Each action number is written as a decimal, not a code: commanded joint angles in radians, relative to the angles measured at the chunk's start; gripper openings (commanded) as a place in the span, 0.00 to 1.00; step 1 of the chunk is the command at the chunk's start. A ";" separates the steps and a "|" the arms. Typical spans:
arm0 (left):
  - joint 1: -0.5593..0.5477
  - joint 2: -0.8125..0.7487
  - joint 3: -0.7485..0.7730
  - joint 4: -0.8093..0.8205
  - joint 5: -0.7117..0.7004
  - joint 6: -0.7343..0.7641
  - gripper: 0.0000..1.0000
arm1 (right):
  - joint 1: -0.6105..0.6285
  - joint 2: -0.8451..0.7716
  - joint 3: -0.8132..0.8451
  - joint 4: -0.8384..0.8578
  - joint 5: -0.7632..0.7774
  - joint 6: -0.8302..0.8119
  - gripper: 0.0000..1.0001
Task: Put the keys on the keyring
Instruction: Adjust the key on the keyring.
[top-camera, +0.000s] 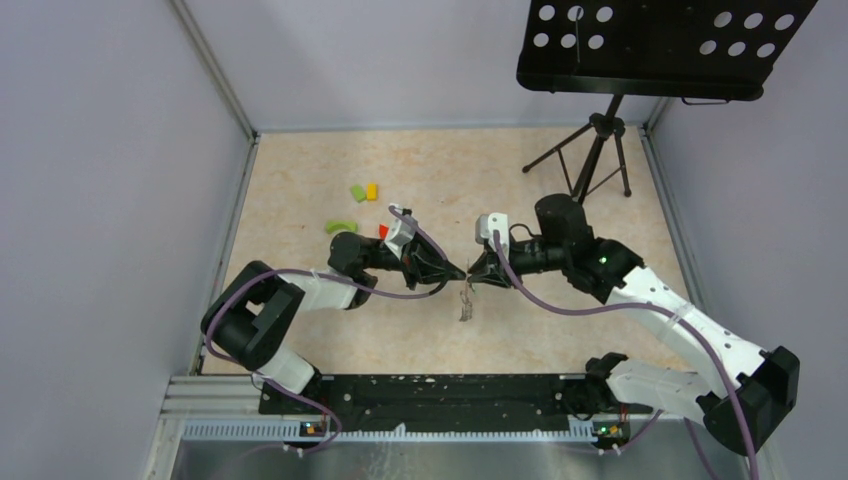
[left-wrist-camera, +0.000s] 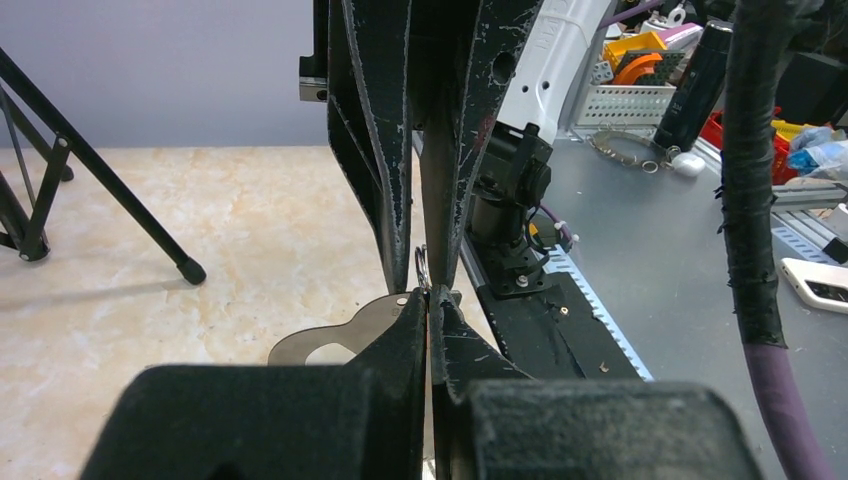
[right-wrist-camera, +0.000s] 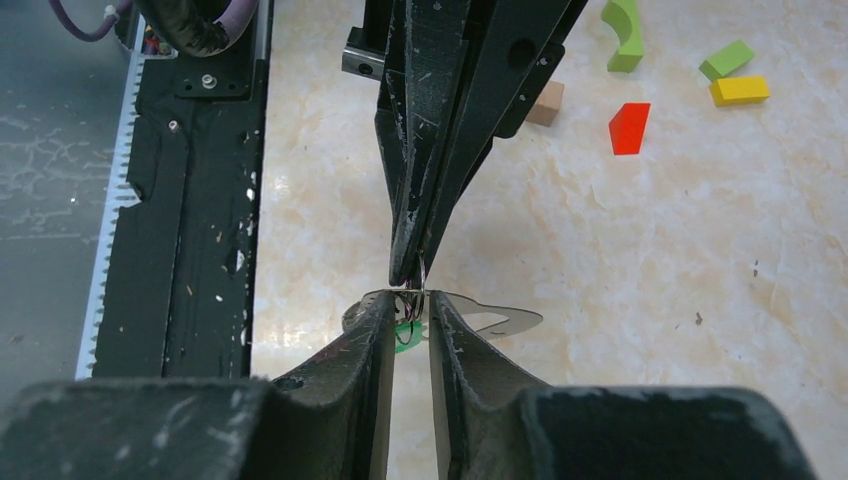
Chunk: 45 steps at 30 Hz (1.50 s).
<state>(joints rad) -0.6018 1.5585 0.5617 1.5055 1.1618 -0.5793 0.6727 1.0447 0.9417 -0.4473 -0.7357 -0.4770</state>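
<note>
While my two arms meet tip to tip over the middle of the pale marbled table (top-camera: 560, 320), my left claw (top-camera: 452, 270) is pressed fully together, pinching the thin dark wire keyring (left-wrist-camera: 422, 265) at its very tips. My right claw (top-camera: 482, 272) faces it from 3 o'clock and is narrowly spread, with one finger on each side of the bunch. The flat silver-grey metal keys (top-camera: 466, 303) hang from the meeting point toward 6 o'clock; I cannot tell whether their lower ends touch the table. In my right wrist view, a small bright green plastic tag (right-wrist-camera: 405, 333) shows in the gap between my fingers. Well apart at 10 o'clock lie a red wooden block (top-camera: 383, 230), a yellow block (top-camera: 371, 190) and two green blocks (top-camera: 357, 192). A black tripod music stand (top-camera: 598, 150) is at 1 o'clock.
</note>
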 joint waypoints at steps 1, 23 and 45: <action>0.004 -0.005 -0.004 0.144 -0.020 -0.017 0.00 | -0.005 -0.011 -0.002 0.042 -0.026 0.005 0.16; 0.007 -0.005 -0.016 0.176 -0.027 -0.028 0.00 | -0.016 -0.009 -0.005 0.029 0.005 0.023 0.11; 0.011 -0.005 -0.037 0.253 -0.096 -0.089 0.00 | -0.051 -0.058 -0.095 0.215 -0.065 0.144 0.28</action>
<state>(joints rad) -0.5934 1.5627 0.5354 1.5112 1.0977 -0.6567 0.6319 1.0115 0.8375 -0.3202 -0.7628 -0.3630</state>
